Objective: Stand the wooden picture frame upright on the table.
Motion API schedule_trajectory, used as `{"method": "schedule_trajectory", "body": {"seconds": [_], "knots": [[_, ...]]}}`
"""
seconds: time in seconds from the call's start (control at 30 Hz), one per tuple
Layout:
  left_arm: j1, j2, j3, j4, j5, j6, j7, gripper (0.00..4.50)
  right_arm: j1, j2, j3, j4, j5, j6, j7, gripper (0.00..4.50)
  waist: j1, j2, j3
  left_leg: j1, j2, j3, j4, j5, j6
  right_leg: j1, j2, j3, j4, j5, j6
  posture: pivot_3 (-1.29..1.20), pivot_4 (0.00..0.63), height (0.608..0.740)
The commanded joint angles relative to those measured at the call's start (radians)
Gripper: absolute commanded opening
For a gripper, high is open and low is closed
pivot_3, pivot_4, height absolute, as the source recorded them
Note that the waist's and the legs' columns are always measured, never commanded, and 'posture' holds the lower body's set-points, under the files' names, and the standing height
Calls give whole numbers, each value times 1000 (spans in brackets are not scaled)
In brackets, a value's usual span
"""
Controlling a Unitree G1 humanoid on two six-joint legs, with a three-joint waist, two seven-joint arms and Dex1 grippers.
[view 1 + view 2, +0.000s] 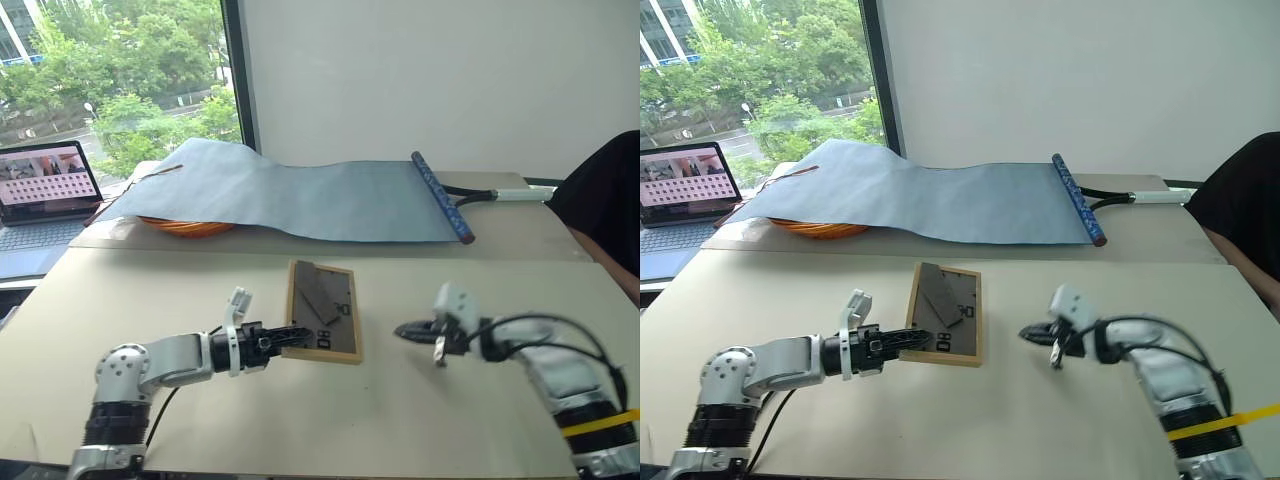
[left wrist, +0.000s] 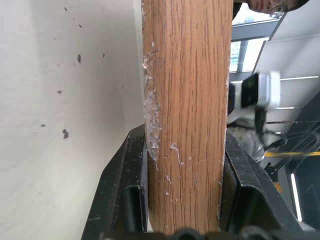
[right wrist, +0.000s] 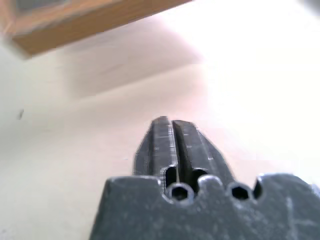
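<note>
Left eye view: the frame (image 1: 322,311) sits at centre on the tabletop (image 1: 150,290), grey back and prop leg up. Its lower left edge is clamped by the left gripper (image 1: 285,339). The left wrist view confirms this, with the wood rail squeezed between both jaws. The right gripper (image 1: 402,331) hovers to the right of the frame, apart from it, jaws pressed together on nothing.

The likely trouble lies in the one-sided hold. The jaws pinch only a narrow rail near a corner, so as the frame tips up it may pivot in the grip, slide on the smooth tabletop, or fall onto its face. The prop leg looks folded against the back; if it is not swung out, the frame will probably not stand alone.

A blue-grey cloth (image 1: 290,190) lies across the upper middle, covering an orange thing (image 1: 185,226). A laptop (image 1: 45,185) is at the upper left and a person's dark sleeve (image 1: 605,205) at the right edge. All are well apart from the frame; nothing blocks the lift.
</note>
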Motion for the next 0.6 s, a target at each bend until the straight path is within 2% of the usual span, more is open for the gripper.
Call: {"method": "schedule_trajectory", "body": {"seconds": [0.03, 0.07, 0.13, 0.3, 0.5, 0.6], "knots": [[-32, 23, -48, -57, 17, 22, -101, 1155, -103, 30, -73, -120, 221, 224, -10, 1851, -6, 0, 0, 0, 0, 0, -1, 0, 0, -1, 0, 0, 0, 0, 0, 0, 150, 715], [-40, 26, -61, -58, 38, 23, -117, 1155, -125, 45, -62, -140, 249, 267, -21, 2269, -6, 0, 0, 0, 0, 0, -1, 0, 0, -1, 0, 0, 0, 0, 0, 0, 150, 715], [-58, 25, -83, -54, 70, 21, -144, 1155, -156, 84, -31, -164, 288, 341, -46, 2761, -5, 0, 0, 0, 0, 0, -2, 0, 0, -1, 0, 0, -1, 0, -1, 0, 150, 715], [-89, 21, -109, -58, 108, 11, -199, 1155, -200, 182, 71, -110, 248, 354, -106, 4467, -2, -1, 1, -4, 0, 0, -3, 0, 0, -3, 0, 0, -3, 0, 0, 0, 150, 715], [-93, 22, -116, -70, 139, 10, -245, 1155, -181, 182, 152, -106, 264, 378, -41, 4467, 4, 0, 1, -5, 0, 0, -3, 0, 0, -4, 0, -1, -3, 0, 0, 0, 150, 715], [-101, 11, -122, -58, 139, 5, -245, 1155, -159, 187, 170, -154, 273, 330, 11, 4467, 3, 0, 1, -5, 0, 0, -3, 0, 0, -4, 0, -1, -3, 0, 0, 0, 150, 715]]}}
